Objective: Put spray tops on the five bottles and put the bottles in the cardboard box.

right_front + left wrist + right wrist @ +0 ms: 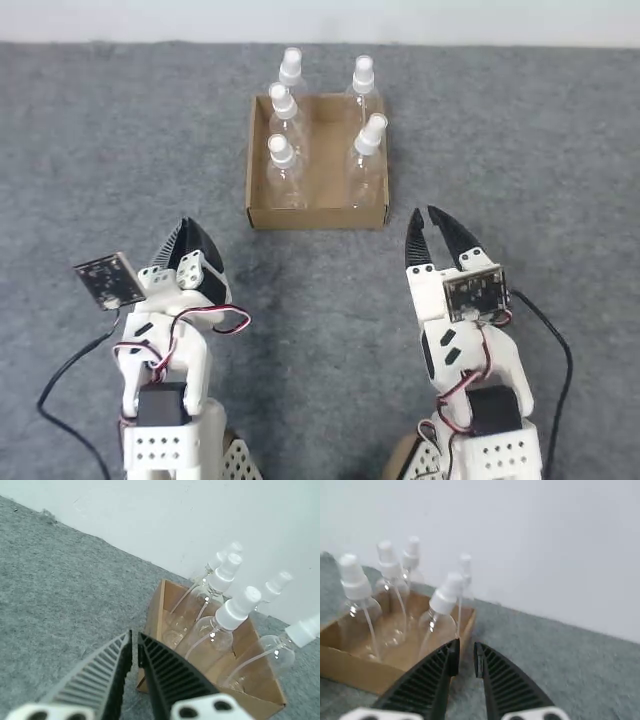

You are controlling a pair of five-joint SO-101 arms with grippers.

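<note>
hovering off the box's (316, 215) near-left corner, left gripper (188, 226) is almost closed and empty. five bottles (285, 175) wear spray tops (281, 149): three stand inside, two at the far wall, inside or behind unclear. right gripper (425, 215), narrowly parted and empty, sits off the near-right corner.

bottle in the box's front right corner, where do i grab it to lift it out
Likely the narrow neck just under the white spray top, coming down from above on the right gripper side. The bottle leans to the right, the cardboard box wall shields its lower body, and other bottles stand close behind and beside it.
</note>
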